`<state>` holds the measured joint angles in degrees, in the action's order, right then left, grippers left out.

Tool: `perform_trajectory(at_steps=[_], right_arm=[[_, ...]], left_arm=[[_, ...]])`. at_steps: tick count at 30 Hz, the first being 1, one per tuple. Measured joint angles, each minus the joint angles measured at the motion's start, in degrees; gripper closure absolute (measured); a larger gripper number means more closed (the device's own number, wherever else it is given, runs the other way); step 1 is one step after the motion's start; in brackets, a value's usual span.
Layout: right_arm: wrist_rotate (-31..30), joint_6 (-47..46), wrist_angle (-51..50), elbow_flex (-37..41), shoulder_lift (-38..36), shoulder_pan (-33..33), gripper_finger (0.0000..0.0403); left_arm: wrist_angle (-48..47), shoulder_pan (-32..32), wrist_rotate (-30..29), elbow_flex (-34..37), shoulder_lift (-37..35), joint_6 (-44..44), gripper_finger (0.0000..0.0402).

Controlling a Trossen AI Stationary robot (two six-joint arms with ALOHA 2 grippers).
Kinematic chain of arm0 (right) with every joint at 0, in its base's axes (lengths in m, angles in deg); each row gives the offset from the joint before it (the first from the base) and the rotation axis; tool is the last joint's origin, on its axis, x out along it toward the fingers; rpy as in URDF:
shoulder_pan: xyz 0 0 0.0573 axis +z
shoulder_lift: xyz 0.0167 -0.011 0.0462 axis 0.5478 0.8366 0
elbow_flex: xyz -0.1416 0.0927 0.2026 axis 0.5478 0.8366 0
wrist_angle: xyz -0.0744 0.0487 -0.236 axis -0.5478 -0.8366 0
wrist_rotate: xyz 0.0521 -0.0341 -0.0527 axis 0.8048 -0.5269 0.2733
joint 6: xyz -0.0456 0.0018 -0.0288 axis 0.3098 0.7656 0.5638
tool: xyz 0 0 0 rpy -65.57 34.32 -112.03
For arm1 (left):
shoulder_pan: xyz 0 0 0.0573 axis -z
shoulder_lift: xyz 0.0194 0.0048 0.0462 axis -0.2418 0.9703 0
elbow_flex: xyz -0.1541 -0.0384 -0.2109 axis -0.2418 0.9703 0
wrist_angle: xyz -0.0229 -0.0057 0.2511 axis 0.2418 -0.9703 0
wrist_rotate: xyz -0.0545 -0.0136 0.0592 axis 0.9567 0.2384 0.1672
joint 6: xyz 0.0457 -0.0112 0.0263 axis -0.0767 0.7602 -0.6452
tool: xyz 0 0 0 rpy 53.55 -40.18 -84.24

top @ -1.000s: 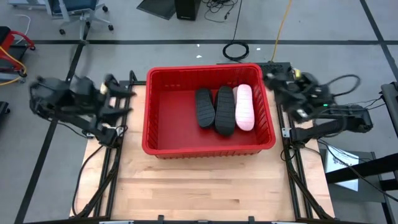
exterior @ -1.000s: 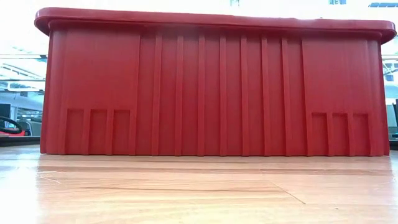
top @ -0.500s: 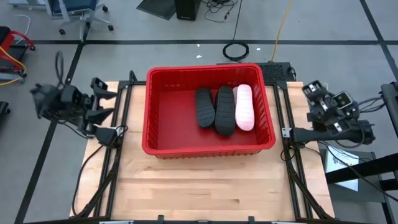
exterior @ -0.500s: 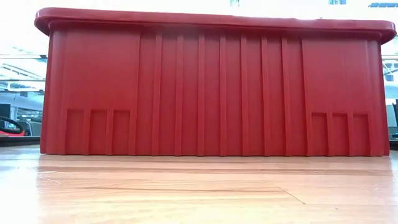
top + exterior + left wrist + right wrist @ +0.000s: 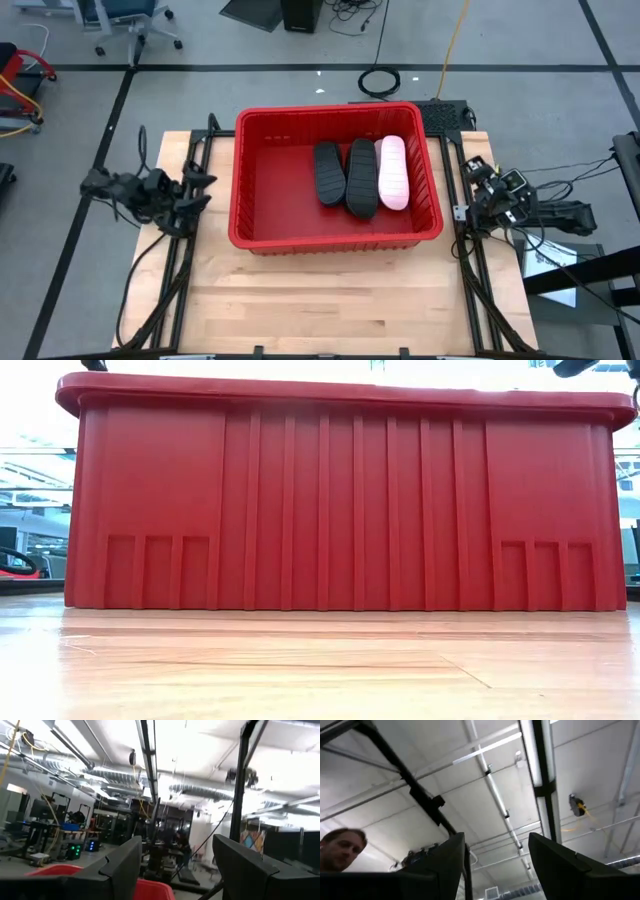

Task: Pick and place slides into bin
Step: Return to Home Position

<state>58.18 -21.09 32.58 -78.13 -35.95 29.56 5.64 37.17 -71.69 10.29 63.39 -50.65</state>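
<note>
The red bin (image 5: pixel 260 170) stands in the middle of the table, its near wall (image 5: pixel 340 510) filling the low view. Two black slides (image 5: pixel 329 173) (image 5: pixel 361 178) and a pale pink slide (image 5: pixel 394 172) lie side by side on its floor, toward its right wall. My left gripper (image 5: pixel 198 190) sits high beside the bin's left wall, open, with nothing between its fingers (image 5: pixel 125 870). My right gripper (image 5: pixel 478 180) sits high outside the bin's right wall and points steeply upward. It is open, and its fingers (image 5: pixel 445 865) hold nothing.
Bare wooden tabletop (image 5: pixel 330 300) lies between the bin and the near edge. Black frame rails (image 5: pixel 180 260) (image 5: pixel 470 270) run along both sides of the table. A person's head (image 5: pixel 340 847) shows in the right wrist view. Cables and a chair are on the floor beyond the table.
Both arms have sunk, and the right one has folded back away from the bin. My left gripper has come down beside the bin's left wall. My right gripper has gone down toward the table's right edge and tipped further upward. The slides in the bin have not moved.
</note>
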Motion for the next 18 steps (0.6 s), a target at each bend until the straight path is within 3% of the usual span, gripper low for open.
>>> perform_trajectory(at_steps=[5,18], right_arm=[[-1.1,0.0,2.3,2.8,0.0,0.0,0.0193],[-1.0,0.6,-9.9,3.0,0.0,0.0,0.0193]], left_arm=[[4.5,0.0,-0.1,6.4,-2.5,1.0,0.0151],[5.2,0.0,-2.0,15.2,-4.9,5.2,0.0151]])
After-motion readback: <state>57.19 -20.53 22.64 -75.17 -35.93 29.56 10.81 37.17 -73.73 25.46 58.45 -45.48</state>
